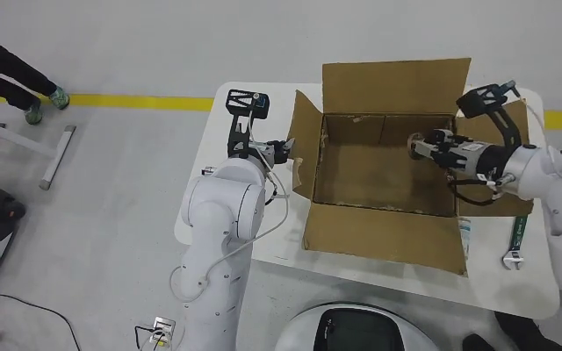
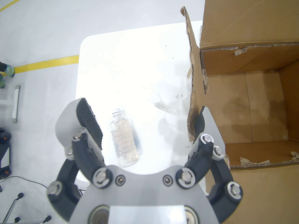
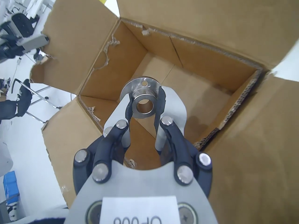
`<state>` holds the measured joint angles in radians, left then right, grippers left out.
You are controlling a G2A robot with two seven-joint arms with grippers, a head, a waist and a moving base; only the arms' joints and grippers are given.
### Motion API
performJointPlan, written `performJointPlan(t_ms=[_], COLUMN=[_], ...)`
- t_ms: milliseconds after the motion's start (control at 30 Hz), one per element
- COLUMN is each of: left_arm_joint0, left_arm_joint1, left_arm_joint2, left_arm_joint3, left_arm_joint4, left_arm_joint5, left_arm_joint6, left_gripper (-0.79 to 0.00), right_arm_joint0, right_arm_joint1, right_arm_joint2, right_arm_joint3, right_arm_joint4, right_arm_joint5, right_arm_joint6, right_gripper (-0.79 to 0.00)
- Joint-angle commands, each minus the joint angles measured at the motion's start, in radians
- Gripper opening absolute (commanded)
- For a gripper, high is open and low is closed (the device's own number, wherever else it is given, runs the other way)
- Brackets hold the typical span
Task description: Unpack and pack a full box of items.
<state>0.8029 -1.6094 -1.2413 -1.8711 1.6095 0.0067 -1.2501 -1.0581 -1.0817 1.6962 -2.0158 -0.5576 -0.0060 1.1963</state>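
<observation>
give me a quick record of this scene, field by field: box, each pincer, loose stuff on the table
box: brown cardboard box, flaps open, standing on the white table; visible floor bare
right pincer: shut on a shiny metal flanged bushing, held over the box's inside
left pincer: open, holding nothing, above the table beside the box
below left pincer: clear plastic bottle lying on its side on the table
by the box's side flap: clear plastic bag on the table
</observation>
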Motion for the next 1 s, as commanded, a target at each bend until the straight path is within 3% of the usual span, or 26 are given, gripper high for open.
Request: performJointPlan(t_ms=[0,233,367,767,967], left_arm_joint0=[0.000,0.000,0.000,0.000,0.000], left_arm_joint1=[0.000,0.000,0.000,0.000,0.000], left_arm_joint2=[0.000,0.000,0.000,0.000,0.000], left_arm_joint3=[0.000,0.000,0.000,0.000,0.000], left_arm_joint4=[0.000,0.000,0.000,0.000,0.000], left_arm_joint5=[0.000,0.000,0.000,0.000,0.000], left_arm_joint6=[0.000,0.000,0.000,0.000,0.000], left_gripper=[0.000,0.000,0.000,0.000,0.000], right_arm_joint0=[-0.010,-0.104,-0.198,-0.470,-0.602], right_arm_joint1=[0.003,0.015,0.018,0.013,0.009], right_arm_joint2=[0.038,0.285,0.444,0.721,0.744], right_arm_joint3=[-0.026,-0.151,-0.174,-0.059,0.026], right_arm_joint4=[0.011,0.097,0.170,0.397,0.432], right_arm_joint5=[0.018,0.094,0.070,-0.177,-0.307], right_arm_joint6=[-0.015,-0.046,-0.041,-0.010,0.022], right_gripper=[-0.785,-0.785,-0.785,-0.785,-0.785])
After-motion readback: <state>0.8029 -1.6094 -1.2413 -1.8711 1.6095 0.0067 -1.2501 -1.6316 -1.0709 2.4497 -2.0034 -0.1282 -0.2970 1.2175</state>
